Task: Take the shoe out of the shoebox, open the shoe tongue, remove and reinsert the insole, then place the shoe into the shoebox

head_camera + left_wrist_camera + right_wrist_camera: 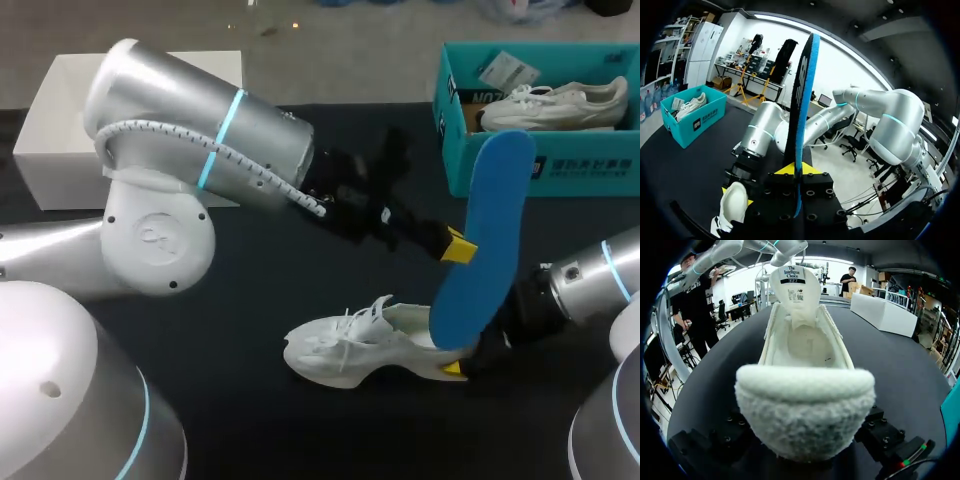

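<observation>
A white shoe lies on its sole on the black table, toe to the left and tongue standing up. My right gripper holds the heel from both sides. In the right wrist view the fuzzy heel collar of the shoe fills the space between the fingers, and the shoe's inside is bare. The blue insole stands upright above the heel, with my left gripper shut on its edge. Seen from the left wrist, the insole rises edge-on from the gripper, and the shoe lies below.
A teal shoebox stands at the back right with a second white shoe in it. A white box sits at the back left, partly behind my left arm.
</observation>
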`<act>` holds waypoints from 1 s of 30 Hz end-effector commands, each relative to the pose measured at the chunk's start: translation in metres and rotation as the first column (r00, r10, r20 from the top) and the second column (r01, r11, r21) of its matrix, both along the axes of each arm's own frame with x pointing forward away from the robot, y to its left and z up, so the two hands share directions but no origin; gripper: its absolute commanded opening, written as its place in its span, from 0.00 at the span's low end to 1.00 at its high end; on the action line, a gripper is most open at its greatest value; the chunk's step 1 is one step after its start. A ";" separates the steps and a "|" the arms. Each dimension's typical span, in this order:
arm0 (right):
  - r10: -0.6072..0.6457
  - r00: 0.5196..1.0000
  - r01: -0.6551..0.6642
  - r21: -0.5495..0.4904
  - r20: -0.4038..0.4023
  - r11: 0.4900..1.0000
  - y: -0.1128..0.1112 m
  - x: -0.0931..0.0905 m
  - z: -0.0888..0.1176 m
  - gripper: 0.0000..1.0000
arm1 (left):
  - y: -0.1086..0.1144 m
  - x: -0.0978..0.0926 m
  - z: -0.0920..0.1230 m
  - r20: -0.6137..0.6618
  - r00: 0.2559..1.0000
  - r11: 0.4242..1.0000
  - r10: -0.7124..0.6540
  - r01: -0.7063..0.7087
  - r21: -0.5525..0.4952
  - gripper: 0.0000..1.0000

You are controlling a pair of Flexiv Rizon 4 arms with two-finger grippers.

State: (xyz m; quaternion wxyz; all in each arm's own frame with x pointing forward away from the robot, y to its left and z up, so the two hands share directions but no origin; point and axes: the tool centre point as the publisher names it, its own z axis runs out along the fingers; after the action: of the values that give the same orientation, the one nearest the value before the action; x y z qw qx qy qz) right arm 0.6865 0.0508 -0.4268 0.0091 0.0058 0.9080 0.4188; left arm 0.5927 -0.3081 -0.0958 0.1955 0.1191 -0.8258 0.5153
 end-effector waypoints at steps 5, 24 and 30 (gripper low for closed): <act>-0.002 1.000 0.002 -0.005 0.001 1.000 0.001 0.000 -0.002 0.00 | 0.041 -0.018 0.024 -0.123 0.978 0.984 -0.166 0.156 -0.083 0.00; -0.002 1.000 0.002 -0.005 0.001 1.000 0.001 0.000 -0.002 0.00 | 0.082 -0.039 0.083 -0.170 0.977 0.968 -0.127 0.085 -0.234 0.00; -0.002 1.000 0.002 -0.005 0.001 1.000 0.001 0.000 -0.002 0.00 | 0.085 -0.047 0.095 -0.176 0.975 0.969 -0.136 0.095 -0.227 0.00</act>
State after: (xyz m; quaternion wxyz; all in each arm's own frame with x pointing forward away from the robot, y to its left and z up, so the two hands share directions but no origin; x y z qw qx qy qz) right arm 0.6866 0.0507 -0.4269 0.0091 0.0059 0.9080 0.4188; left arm 0.5501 -0.2307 -0.0053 0.3189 0.0938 -0.7454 0.5778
